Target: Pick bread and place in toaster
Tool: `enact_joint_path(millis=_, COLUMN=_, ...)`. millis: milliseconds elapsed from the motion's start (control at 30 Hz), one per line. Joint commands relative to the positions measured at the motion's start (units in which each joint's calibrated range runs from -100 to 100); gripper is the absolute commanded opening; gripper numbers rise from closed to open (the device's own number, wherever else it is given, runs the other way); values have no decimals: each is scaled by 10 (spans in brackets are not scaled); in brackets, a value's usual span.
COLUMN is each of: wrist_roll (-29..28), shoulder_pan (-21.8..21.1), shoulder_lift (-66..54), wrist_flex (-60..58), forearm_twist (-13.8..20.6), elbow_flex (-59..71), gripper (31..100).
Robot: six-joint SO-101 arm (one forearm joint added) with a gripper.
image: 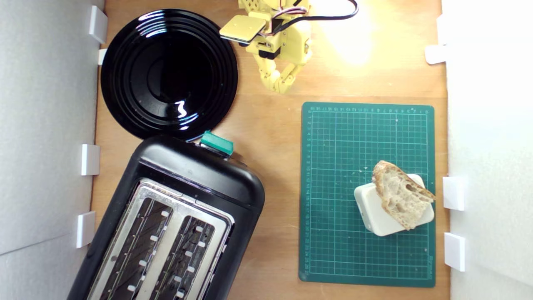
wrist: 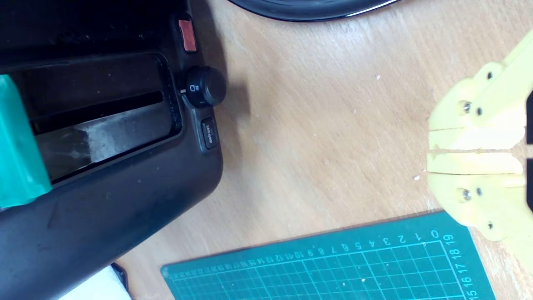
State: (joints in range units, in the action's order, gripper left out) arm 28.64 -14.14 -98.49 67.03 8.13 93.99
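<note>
Gripper [wrist: 431,151] — jaws together, empty.

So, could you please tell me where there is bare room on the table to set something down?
Most of the green cutting mat is bare above the white block carrying the bread. A wood strip runs free between mat and toaster. The exterior view's left is crowded by toaster and black plate.

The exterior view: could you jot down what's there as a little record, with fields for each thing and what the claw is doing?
bread: on a white block, on the green mat
toaster: both slots empty, green lever knob near the plate
black plate: nothing on it
gripper: shut, holding nothing, over bare table, apart from the bread
task state: bread not yet picked up
</note>
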Motion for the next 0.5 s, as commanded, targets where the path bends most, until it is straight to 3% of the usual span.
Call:
enact_joint_path(millis=0, wrist_roll=2, shoulder_pan=1, shoulder_lift=-1, wrist_flex=5, forearm_twist=8, elbow_flex=4, gripper=328)
enact_joint_path(millis=467, wrist_roll=2, shoulder_pan=1, shoulder_lift=-1, wrist_flex=5, forearm_twist=7, elbow_flex=3, gripper=328)
